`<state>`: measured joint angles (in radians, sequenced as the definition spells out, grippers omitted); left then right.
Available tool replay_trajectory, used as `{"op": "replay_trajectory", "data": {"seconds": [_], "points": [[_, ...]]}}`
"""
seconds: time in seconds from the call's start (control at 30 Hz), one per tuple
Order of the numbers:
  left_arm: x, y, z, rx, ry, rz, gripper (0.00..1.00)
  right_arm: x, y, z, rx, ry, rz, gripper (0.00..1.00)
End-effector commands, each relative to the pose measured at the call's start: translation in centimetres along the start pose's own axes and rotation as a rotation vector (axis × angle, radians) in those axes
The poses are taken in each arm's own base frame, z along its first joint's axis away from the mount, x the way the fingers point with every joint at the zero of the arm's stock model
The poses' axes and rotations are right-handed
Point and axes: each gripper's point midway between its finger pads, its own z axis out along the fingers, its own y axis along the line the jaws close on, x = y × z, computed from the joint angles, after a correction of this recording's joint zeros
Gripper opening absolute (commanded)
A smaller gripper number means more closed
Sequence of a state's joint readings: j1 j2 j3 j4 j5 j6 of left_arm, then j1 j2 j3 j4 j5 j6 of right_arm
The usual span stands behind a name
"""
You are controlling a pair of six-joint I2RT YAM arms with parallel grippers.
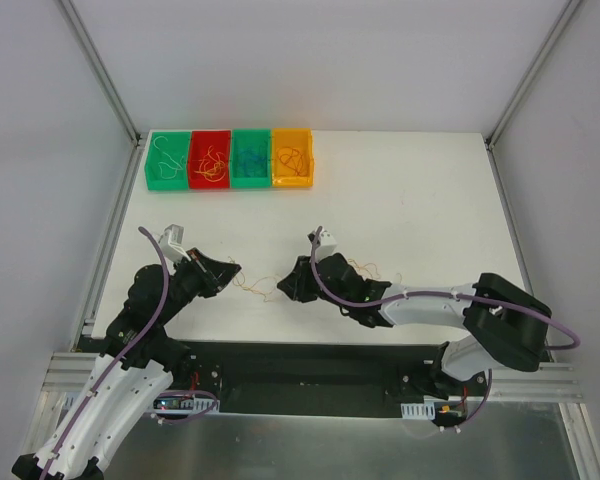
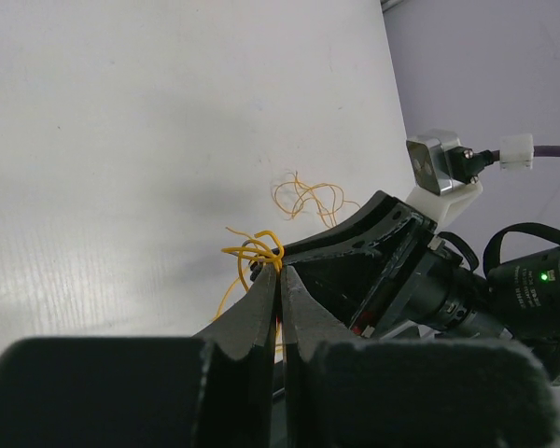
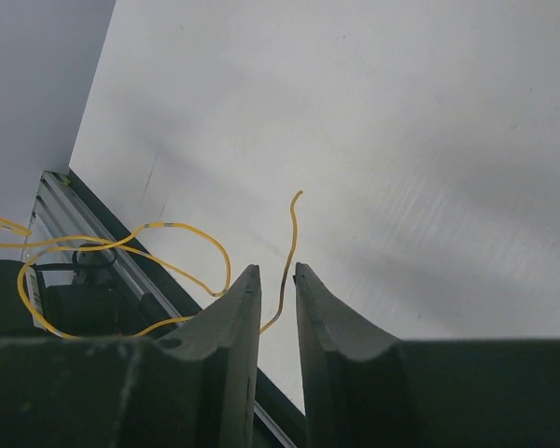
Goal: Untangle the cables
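Top external view: even, diffuse overhead light renders the white table (image 1: pixel 410 200) bright, with only soft shadows beneath the arms (image 1: pixel 420 305), no hard glare, and the enclosure posts (image 1: pixel 98 70) splaying outward toward the upper corners. Wrist views: the near fingers (image 2: pixel 252 322) fill the bottom of the frame dark and slightly out of focus, the yellow cables (image 2: pixel 261 250) are crisp, and soft grey shadows cross the table at centre.

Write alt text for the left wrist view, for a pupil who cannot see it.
The left gripper, seen from its own wrist, is shut on a small tangle of yellow cables over a white table. The right arm faces it closely, and a loose curl of yellow cables lies beyond.
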<state>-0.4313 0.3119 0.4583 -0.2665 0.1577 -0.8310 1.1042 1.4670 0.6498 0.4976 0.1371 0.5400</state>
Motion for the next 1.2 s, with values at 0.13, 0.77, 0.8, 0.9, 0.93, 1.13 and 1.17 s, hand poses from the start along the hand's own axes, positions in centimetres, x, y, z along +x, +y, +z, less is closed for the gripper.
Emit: {"op": "replay_trajectory", "data": {"seconds": [0.13,0.77,0.8,0.9,0.93,1.13,1.17], "points": [[-0.6,-1.6,-0.3,0.061,-0.016,-0.012,0.00,-0.7,3.1,1.7,-0.098,-0.004,0.034,0.25],[4.4,10.8,2.4,-0.342,0.027,-0.092,0.01,-9.0,-11.3,-16.4,0.444,-0.369,-0.040,0.00],[4.6,11.3,2.4,-0.360,0.023,-0.092,0.04,-9.3,-11.4,-17.3,0.444,-0.379,-0.046,0.00],[5.2,12.6,2.5,-0.396,0.024,-0.111,0.07,-10.8,-11.1,-19.6,0.441,-0.416,-0.071,0.00],[5.5,12.9,2.6,-0.401,0.027,-0.113,0.08,-11.3,-10.9,-20.1,0.441,-0.427,-0.075,0.00],[6.3,14.7,2.4,-0.470,0.050,-0.091,0.10,-14.7,-10.1,-23.9,0.489,-0.534,-0.120,0.00],[6.3,14.9,2.4,-0.478,0.052,-0.080,0.09,-15.3,-9.8,-24.6,0.488,-0.560,-0.126,0.00]]}}
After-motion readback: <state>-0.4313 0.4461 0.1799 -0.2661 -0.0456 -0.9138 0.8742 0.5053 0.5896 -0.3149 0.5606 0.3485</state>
